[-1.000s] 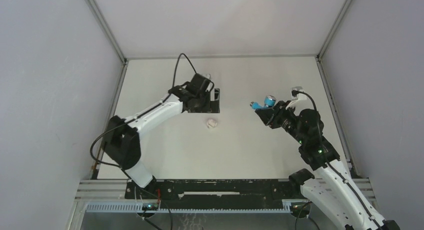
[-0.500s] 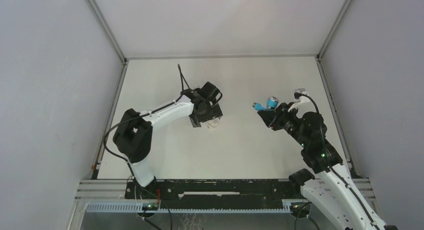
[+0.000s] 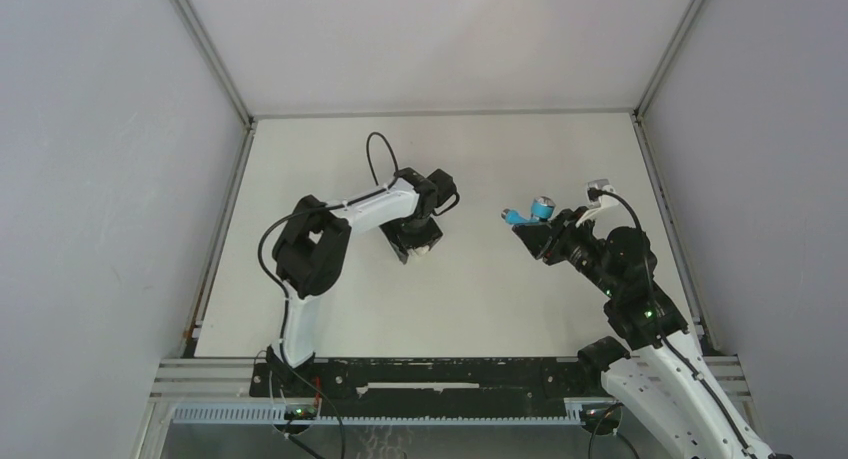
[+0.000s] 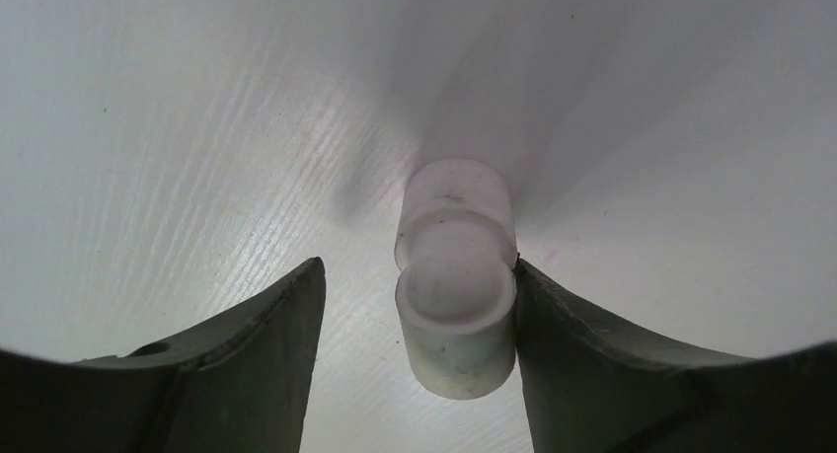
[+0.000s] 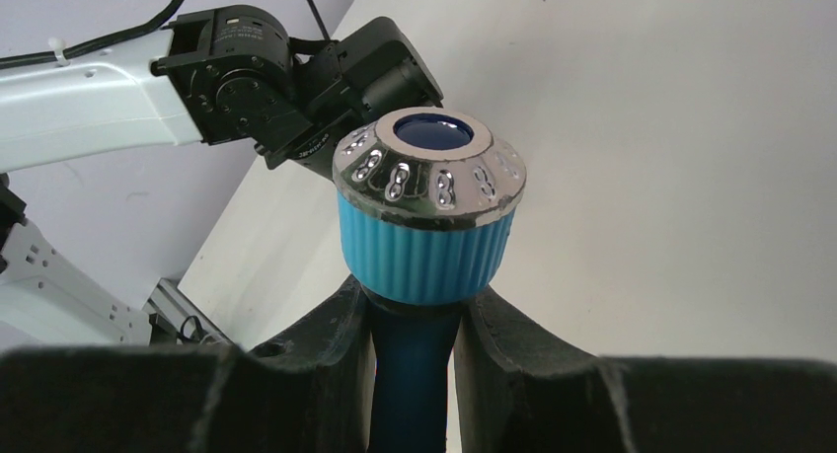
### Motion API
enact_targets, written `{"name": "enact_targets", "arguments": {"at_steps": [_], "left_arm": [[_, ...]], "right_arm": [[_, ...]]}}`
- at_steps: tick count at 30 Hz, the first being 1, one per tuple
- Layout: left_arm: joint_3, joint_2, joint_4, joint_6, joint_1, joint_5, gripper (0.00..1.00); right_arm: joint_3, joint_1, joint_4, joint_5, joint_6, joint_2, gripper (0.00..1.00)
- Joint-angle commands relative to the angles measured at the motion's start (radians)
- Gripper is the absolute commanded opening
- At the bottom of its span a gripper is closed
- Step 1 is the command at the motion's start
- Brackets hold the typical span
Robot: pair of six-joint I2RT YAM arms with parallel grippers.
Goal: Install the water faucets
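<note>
- The white fitting (image 4: 456, 295) stands upright on the table (image 3: 480, 309), between the fingers of the left gripper (image 4: 417, 275).
- The left gripper's jaws are spread wide. One finger seems to touch the fitting's side, while the other stands apart from it with bare table between.
- The blue faucet (image 5: 429, 226) is to the right of the fitting, well apart from it and raised off the table.
- The right gripper (image 5: 415, 320) is clamped on the faucet's dark-blue stem, just below the ribbed blue knob with its silvery cap.
- In the top view, the faucet's short side spout points toward the fitting.
</note>
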Motion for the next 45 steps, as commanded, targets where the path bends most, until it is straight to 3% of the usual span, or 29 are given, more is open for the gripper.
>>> {"name": "enact_targets", "arguments": {"at_steps": [1,7,17,23,35,45], "left_arm": [[0.053,0.002,-0.036,-0.019,-0.003,-0.028,0.68],[0.05,0.034,0.0,0.02,0.0,-0.008,0.53],[-0.011,0.001,0.119,0.163,-0.001,-0.044,0.61],[-0.093,-0.053,0.216,0.274,0.0,-0.037,0.56],[-0.222,-0.157,0.368,0.409,0.002,-0.021,0.57],[-0.223,-0.175,0.353,0.43,0.005,-0.007,0.55]], "right_arm": [[0.001,-0.002,0.047,-0.024,-0.007,-0.008,0.0],[0.001,-0.001,0.04,-0.024,-0.009,-0.01,0.0],[0.001,-0.003,0.026,-0.021,-0.016,-0.015,0.0],[0.001,-0.004,0.044,-0.028,-0.012,0.003,0.0],[0.001,-0.001,0.071,-0.045,0.003,0.041,0.0],[0.001,0.0,0.085,-0.054,0.013,0.058,0.0]]}}
